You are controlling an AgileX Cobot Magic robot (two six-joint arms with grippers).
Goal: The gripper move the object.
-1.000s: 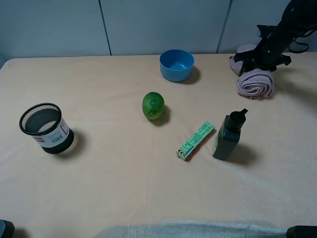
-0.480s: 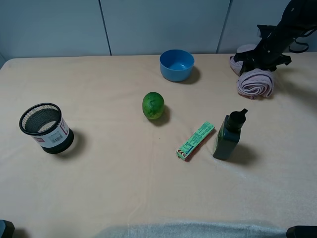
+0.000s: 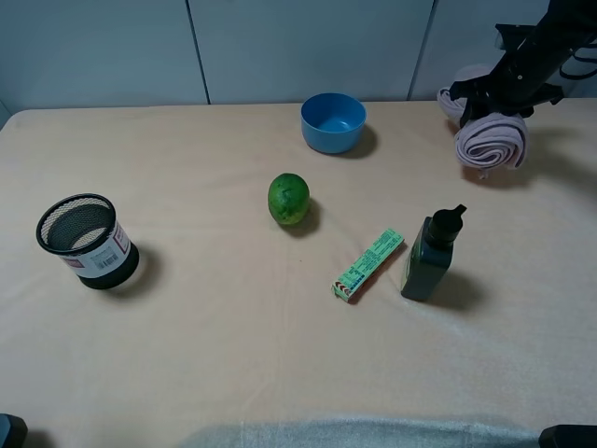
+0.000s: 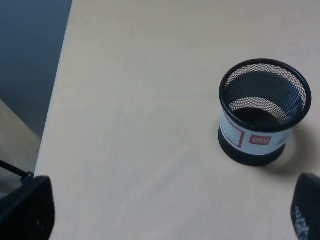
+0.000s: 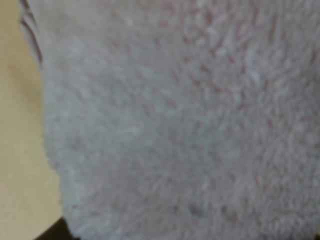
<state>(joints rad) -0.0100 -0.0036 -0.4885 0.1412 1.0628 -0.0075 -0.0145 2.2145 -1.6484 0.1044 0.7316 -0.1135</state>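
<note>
A rolled pink towel (image 3: 492,140) hangs from my right gripper (image 3: 492,101) at the far right of the table, lifted off the cloth with its shadow under it. The gripper is shut on the towel's upper part. In the right wrist view the towel (image 5: 175,115) fills almost the whole frame and hides the fingers. My left gripper (image 4: 167,210) is open and empty, its two fingers wide apart at the near left edge of the table, short of a black mesh pen cup (image 4: 263,111).
On the beige tablecloth (image 3: 187,327) stand the mesh pen cup (image 3: 86,240) at left, a green round fruit (image 3: 288,198) in the middle, a blue bowl (image 3: 333,122) at the back, a green flat pack (image 3: 368,265) and a dark bottle (image 3: 432,253) right of centre.
My right gripper has risen with the pink towel, lifting it off the table and slightly back and to the right. The left arm has not moved.
</note>
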